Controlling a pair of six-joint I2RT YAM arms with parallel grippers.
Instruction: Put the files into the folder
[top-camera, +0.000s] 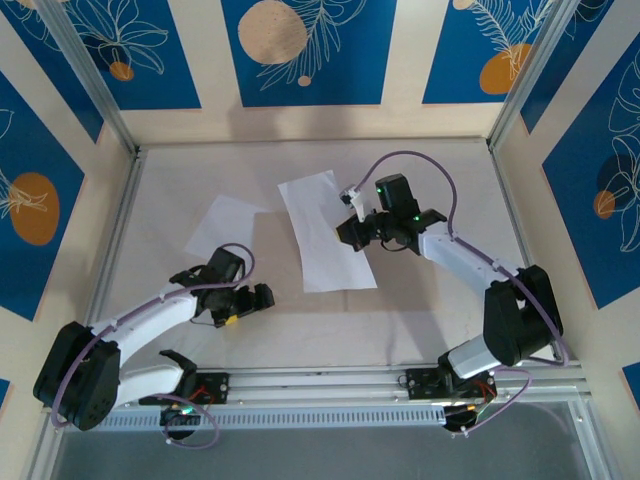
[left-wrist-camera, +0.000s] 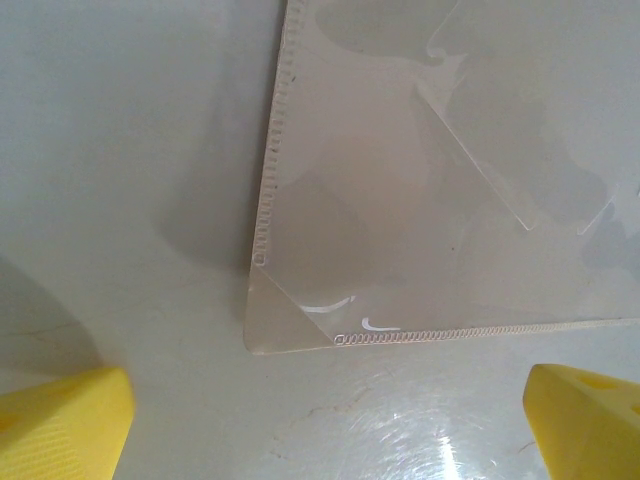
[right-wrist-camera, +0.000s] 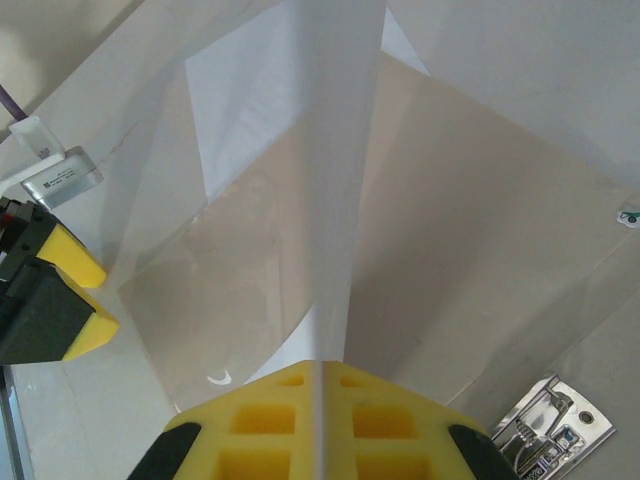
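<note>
The folder (top-camera: 325, 235) is a clear plastic sleeve with crimped edges, lying mid-table and looking brownish from above. My right gripper (top-camera: 352, 232) is shut on one file, a white paper sheet, which stands lifted edge-on from between the yellow pads (right-wrist-camera: 322, 375). The folder's near corner (left-wrist-camera: 300, 310) rests flat on the table just ahead of my left gripper (left-wrist-camera: 325, 420), which is wide open and empty (top-camera: 248, 308). Another file, a plain white sheet (top-camera: 225, 230), lies left of the folder. Whether a sheet lies inside the folder I cannot tell.
A small metal clip (right-wrist-camera: 555, 430) lies on the table beside the right gripper. Patterned walls enclose the table on three sides. An aluminium rail (top-camera: 330, 385) carrying both arm bases runs along the near edge.
</note>
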